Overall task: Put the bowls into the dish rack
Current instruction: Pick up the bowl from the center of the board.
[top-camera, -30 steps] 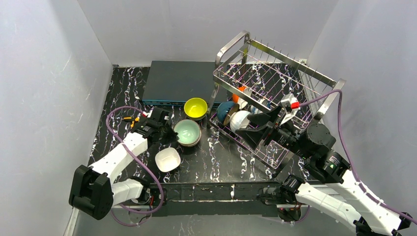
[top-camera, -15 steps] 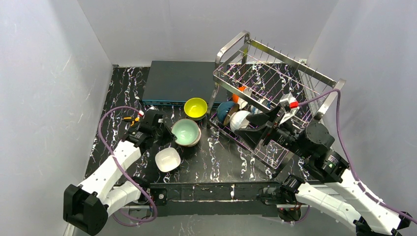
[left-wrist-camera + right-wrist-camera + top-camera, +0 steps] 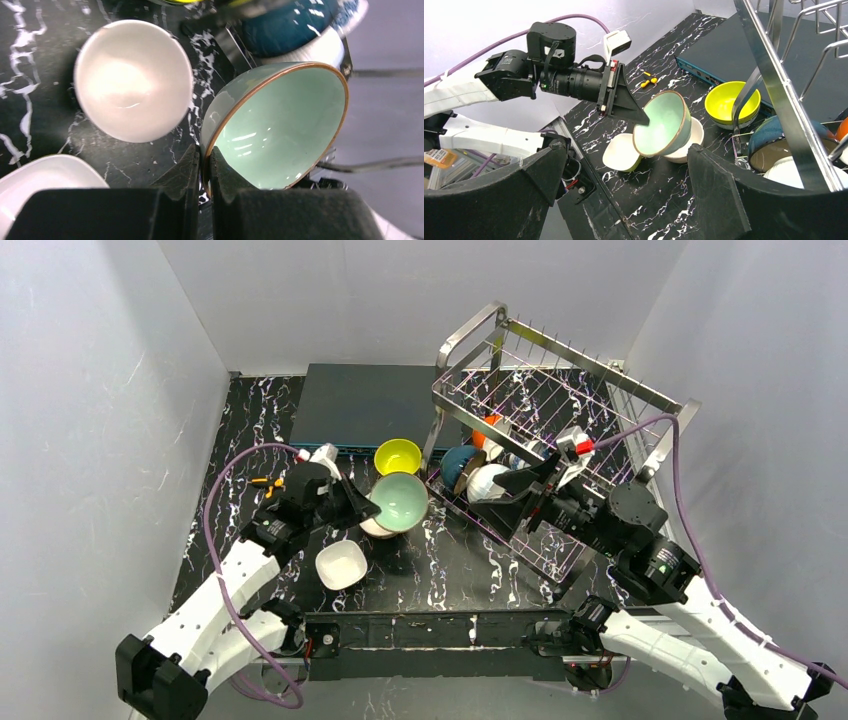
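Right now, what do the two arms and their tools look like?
The left arm and right arm have white shells with black joint housings. A purple cable loops along each one. The left tool and right tool are black with wedge-shaped fingers. A small white block with a red mark sits behind each.

We log a black marbled table [image 3: 450, 560] carrying a flat box [image 3: 360, 405], wire rack [image 3: 560, 390], yellow bowl [image 3: 398, 456], near white bowl [image 3: 341, 564], second white bowl [image 3: 373, 528], and possibly small pliers [image 3: 264, 481].
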Tool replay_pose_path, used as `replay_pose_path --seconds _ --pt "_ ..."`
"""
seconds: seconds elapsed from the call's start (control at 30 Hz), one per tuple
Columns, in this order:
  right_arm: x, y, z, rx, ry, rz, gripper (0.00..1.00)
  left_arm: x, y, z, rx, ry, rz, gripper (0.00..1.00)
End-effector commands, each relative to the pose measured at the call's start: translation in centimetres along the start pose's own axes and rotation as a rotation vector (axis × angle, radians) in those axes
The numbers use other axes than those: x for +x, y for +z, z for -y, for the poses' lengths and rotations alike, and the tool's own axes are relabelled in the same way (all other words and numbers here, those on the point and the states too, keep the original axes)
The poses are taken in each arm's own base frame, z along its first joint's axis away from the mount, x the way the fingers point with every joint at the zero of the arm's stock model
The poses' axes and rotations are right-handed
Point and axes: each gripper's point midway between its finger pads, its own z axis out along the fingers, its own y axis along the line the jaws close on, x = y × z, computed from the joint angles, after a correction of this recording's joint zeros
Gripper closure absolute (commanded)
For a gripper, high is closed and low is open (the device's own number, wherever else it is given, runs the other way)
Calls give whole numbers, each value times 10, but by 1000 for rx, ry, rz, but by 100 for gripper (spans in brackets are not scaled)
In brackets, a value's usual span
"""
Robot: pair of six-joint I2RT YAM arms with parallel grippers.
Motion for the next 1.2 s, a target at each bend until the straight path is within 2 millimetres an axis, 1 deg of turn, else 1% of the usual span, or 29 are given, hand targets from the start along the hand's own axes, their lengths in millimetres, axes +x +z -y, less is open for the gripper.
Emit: replay_pose_path --seconds 0.0,0.2,0.33,0.5,0.63,0.7,0.77,0.87,0.9,0.97,1.1,1.17 --pt "21 14 13 49 47 -87 1 -15 -21 61 199 151 77 100" --pt "44 27 18 58 84 -191 1 -12 -33 92 240 289 129 100" --pt "59 34 21 64 102 -260 1 -15 -40 106 261 327 169 100" --pt "67 38 22 63 111 -296 1 -12 -47 123 301 355 168 100" --pt "68 39 22 61 104 -310 2 -17 -54 134 325 354 191 100" --pt "66 36 22 60 91 -307 2 -20 -58 137 338 351 209 100" --pt "63 32 28 100 68 -298 2 -22 -60 137 342 349 224 100" --pt "50 21 40 184 33 -251 2 -22 -59 134 336 347 231 100" --pt "46 17 42 198 24 -235 2 -22 -58 132 331 344 230 100" --pt "35 9 49 247 5 -185 2 -20 -57 129 326 338 229 100" --pt "19 -1 47 256 -21 -121 1 -20 -55 124 317 328 240 100" --pt "12 -2 40 214 -41 -94 1 -21 -55 123 315 326 246 100"
